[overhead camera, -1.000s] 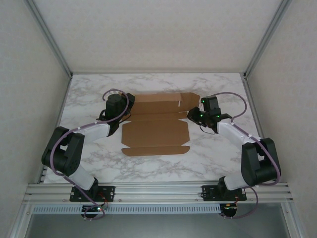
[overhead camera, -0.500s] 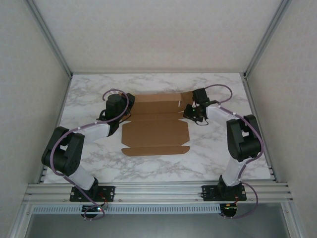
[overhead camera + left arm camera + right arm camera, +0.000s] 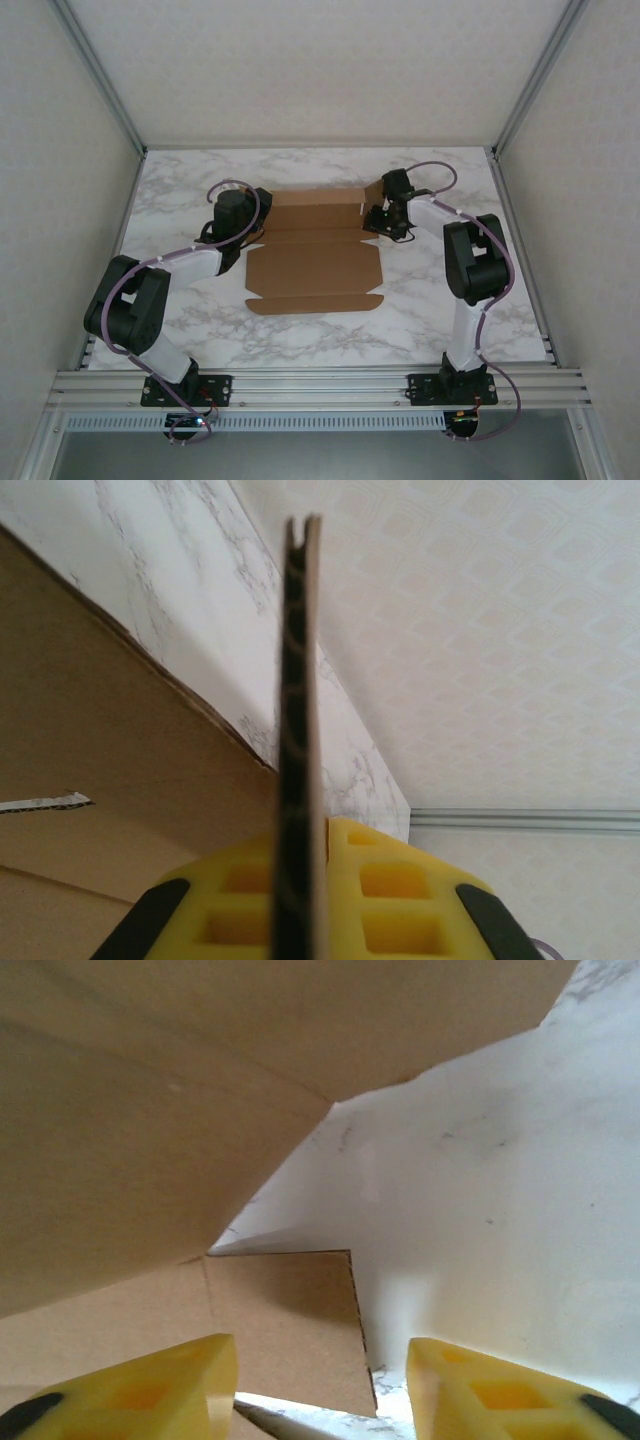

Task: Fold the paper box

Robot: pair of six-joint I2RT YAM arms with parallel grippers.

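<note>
The left end effector (image 3: 300,880) pinches an upright flap of the paper box (image 3: 315,268); the right end effector (image 3: 322,1375) is spread at its far right corner.

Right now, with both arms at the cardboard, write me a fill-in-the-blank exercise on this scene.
1. The left gripper is ____ on an edge of the paper box.
2. The right gripper is ____, gripping nothing.
3. The box lies on a ____-patterned table.
4. Each gripper's fingers are coloured ____.
Missing words: shut; open; marble; yellow.
</note>
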